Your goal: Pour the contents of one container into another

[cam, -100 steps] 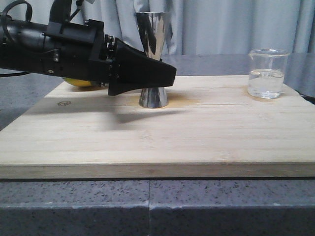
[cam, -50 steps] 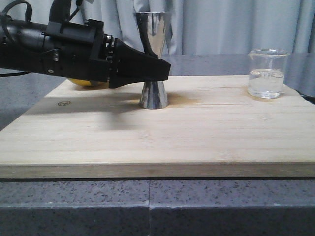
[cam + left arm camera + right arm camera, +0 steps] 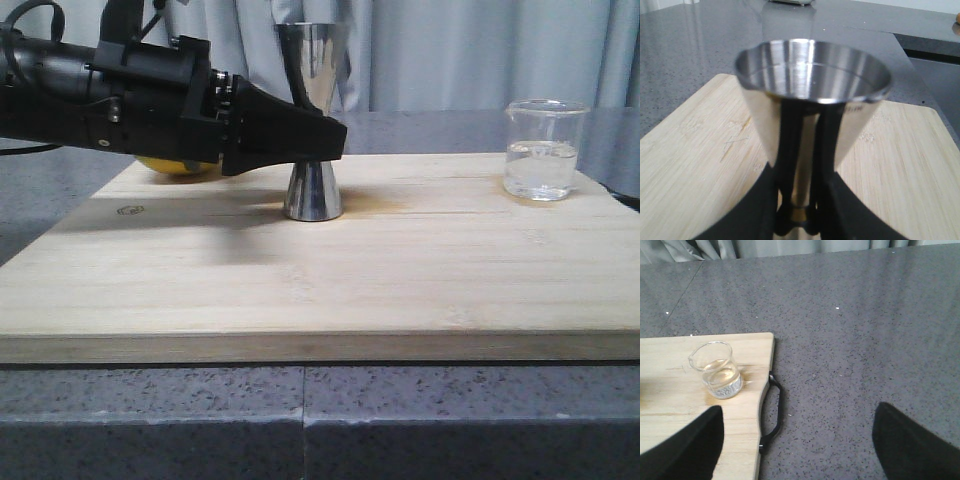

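Left gripper point(image 3: 325, 140) has closed in; fingers now clamp the steel jigger point(image 3: 313, 120) at its waist. Glass beaker point(image 3: 543, 150) untouched, right gripper point(image 3: 797, 440) spread open, well apart.

Jigger point(image 3: 313, 120): polished steel, mirror-bright, brushed streaks inside the cup in the left wrist view; thin gold-coloured band at the waist.
Beaker point(image 3: 543, 149): clear smooth glass, clear liquid inside.
Board point(image 3: 330, 270): pale wood, matt, fine straight grain, small stamped mark near one corner; black glossy handle point(image 3: 773, 412) at its edge.
Left gripper point(image 3: 325, 140): matt black plastic-looking casing.
Right gripper point(image 3: 799, 439): matt black fingers.
Counter point(image 3: 865, 325): grey speckled stone, low sheen.
Curtain point(image 3: 470, 50): pale grey cloth, soft folds.
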Controlling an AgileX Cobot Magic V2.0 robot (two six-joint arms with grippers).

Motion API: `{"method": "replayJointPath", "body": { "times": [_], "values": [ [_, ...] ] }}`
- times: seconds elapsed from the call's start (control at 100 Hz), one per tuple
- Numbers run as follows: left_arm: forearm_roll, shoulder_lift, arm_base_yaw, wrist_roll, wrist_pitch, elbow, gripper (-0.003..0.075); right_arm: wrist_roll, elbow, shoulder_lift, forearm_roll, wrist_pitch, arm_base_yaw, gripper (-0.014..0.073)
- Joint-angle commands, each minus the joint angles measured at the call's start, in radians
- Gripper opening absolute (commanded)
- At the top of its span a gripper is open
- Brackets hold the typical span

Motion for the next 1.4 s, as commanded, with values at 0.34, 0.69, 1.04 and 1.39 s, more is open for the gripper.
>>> {"method": "replayJointPath", "body": {
  "times": [0.34, 0.69, 1.04, 1.39],
  "values": [
    [-0.07, -0.039, -0.009, 0.021, 0.11, -0.04, -0.0019, -0.155, -0.053, 0.054, 0.1, -0.032, 0.007, 0.0553],
    [-0.07, -0.039, -0.009, 0.021, 0.106, -0.042, -0.0019, -0.337, -0.099, 0.188, 0.296, -0.01, 0.007, 0.0554],
    [-0.07, -0.039, -0.009, 0.021, 0.102, -0.042, -0.0019, -0.337, -0.099, 0.196, 0.307, -0.02, 0.007, 0.0553],
    [-0.07, -0.039, -0.009, 0.021, 0.102, -0.042, -0.0019, -0.418, -0.095, 0.192, 0.363, -0.048, 0.012, 0.0554]
  ]
}}
